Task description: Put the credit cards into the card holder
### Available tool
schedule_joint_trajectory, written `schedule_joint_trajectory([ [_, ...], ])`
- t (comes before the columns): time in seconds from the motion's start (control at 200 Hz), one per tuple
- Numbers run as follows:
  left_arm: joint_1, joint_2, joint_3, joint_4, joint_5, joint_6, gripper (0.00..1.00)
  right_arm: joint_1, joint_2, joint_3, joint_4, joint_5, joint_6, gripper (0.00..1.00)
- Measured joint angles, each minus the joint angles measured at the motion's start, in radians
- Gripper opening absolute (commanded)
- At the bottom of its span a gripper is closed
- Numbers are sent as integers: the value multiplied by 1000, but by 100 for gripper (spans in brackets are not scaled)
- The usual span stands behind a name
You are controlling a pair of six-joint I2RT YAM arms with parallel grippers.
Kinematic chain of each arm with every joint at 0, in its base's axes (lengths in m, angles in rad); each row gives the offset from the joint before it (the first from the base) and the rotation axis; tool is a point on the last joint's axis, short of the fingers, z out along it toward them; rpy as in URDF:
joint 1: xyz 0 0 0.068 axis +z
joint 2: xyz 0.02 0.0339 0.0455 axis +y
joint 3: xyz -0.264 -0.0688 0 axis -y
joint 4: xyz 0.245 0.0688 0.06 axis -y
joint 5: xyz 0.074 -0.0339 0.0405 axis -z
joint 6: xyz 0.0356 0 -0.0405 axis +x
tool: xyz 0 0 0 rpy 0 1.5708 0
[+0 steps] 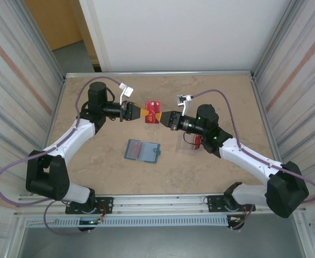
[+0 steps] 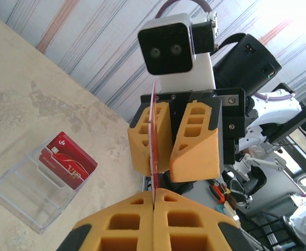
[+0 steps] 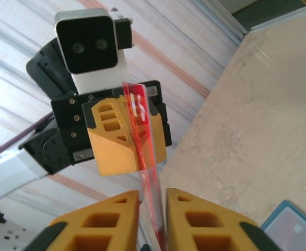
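at the bottom of the left wrist view, the left gripper [image 2: 154,201] is pressed together on the edge of a red credit card [image 2: 154,141]. facing it, the right gripper [image 2: 172,167] stands slightly apart around the same card. the teal card holder [image 1: 142,150] lies flat below them, mid-frame in the top view. spare red cards [image 2: 67,159] sit in a clear case [image 2: 17,193], right of centre.

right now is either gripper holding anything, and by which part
One red credit card, clamped at one end by the left gripper. The right gripper has its jaws apart around the other end.
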State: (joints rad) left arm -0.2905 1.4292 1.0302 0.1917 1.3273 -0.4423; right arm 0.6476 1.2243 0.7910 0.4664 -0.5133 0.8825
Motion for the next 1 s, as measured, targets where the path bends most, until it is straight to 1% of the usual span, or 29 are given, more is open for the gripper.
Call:
schedule_joint_trajectory([
  [0.1,0,2,4,-35,9,28,0,-25,-5,0,-4,-46,0,33],
  [0.145,0,2,7,-51,14,40,0,-37,-11,0,-13,-67,-1,34],
  [0.451,-4,2,16,-104,46,101,0,-65,-28,61,-127,-159,-60,36],
  [0.687,-13,2,26,-128,61,126,0,-65,-23,64,-182,-173,-87,38],
  [0.752,-13,2,29,-132,63,133,0,-65,-21,64,-185,-172,-88,36],
  [0.997,-17,6,31,-144,64,154,0,-51,3,70,-184,-174,-101,14],
])
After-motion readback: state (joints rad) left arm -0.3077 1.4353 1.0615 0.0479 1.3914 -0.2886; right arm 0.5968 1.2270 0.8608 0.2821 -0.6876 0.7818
